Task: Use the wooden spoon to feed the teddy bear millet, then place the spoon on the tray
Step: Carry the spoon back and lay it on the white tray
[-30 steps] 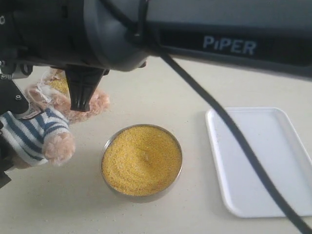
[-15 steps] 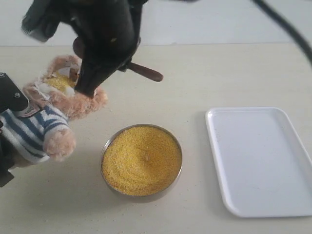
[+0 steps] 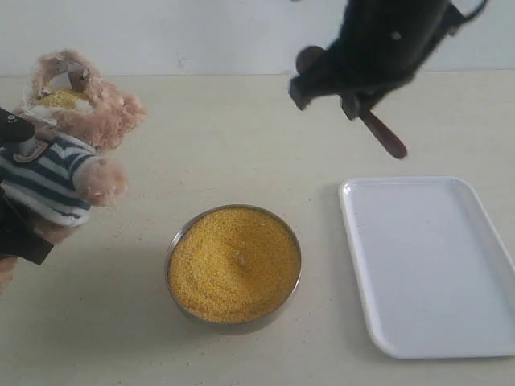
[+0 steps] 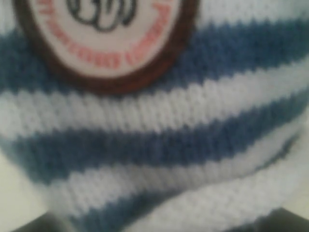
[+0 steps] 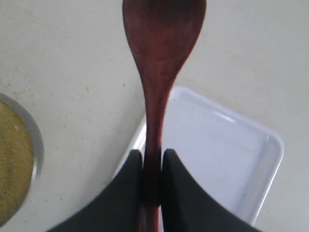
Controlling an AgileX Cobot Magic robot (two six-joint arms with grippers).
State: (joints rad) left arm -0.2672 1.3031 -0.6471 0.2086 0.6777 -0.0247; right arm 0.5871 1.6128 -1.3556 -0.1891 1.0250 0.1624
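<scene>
Right wrist view: the wooden spoon (image 5: 164, 29) is being pinched at its handle by the closed right claw (image 5: 152, 155), over the edge of the tray (image 5: 217, 159). It is being judged stiff, light and smooth.

**user1:** fuzzy tan-pink plush teddy bear (image 3: 96, 121); shirt (image 4: 159, 111) striped blue and white; round badge (image 4: 104, 38) white, brown-rimmed, red lettering

**user2:** yep; fine bright yellow millet (image 3: 233, 265); dark reddish-brown wooden spoon (image 5: 161, 58); white rectangular plastic tray (image 3: 434, 265)
</scene>
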